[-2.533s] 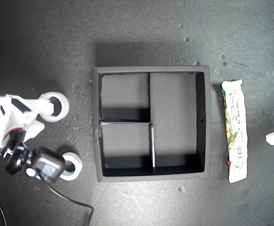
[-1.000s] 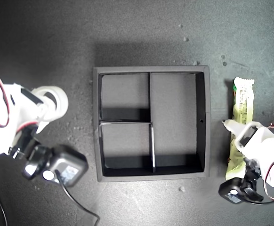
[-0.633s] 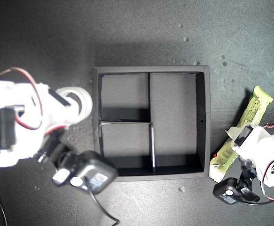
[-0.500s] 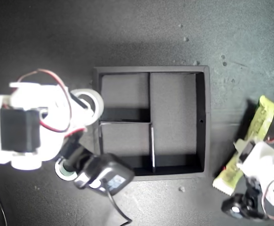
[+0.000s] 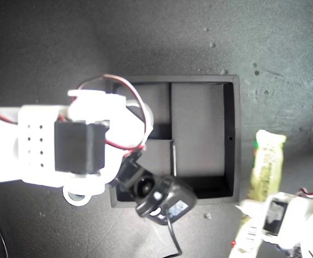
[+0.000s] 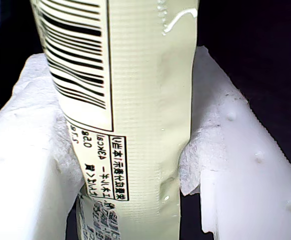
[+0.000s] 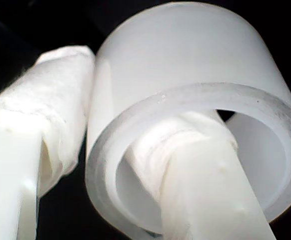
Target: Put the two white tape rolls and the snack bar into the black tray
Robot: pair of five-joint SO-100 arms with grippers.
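The exterior view is dim and grainy across the dark table, with a brighter patch toward its upper right. The black tray holds deep shadow along its walls. The white arm over it is overexposed and softly blurred. In the first wrist view the snack bar gleams, print sharp, its backdrop black. In the second wrist view the tape roll glows milky and fairly sharp, its edges clear against the darkness.
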